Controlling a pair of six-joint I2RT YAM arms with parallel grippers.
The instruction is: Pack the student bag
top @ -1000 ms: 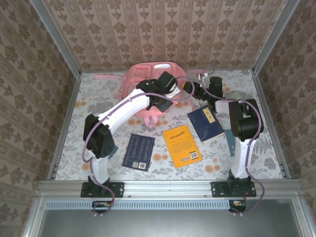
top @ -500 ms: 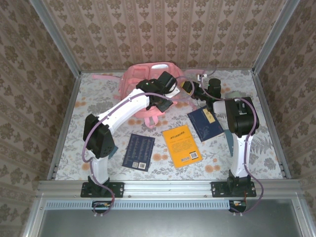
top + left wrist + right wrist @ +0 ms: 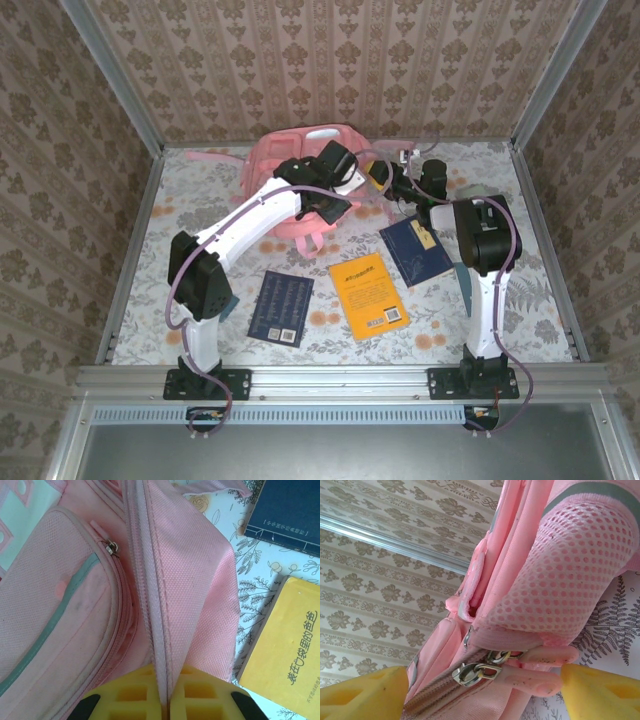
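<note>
While your left tool [image 3: 165,700] is clenched on the zip seam of the student bag [image 3: 283,163], which lies at the far edge of the surface, your right tool [image 3: 481,686] stands released, jaws wide on either side of the metal zip pulls [image 3: 471,673]. You appear to be opening the zip, since the yellow book [image 3: 368,295] and both blue books [image 3: 282,307] lie unpacked. Next, close the right tool on one pull and draw it along the seam.
</note>
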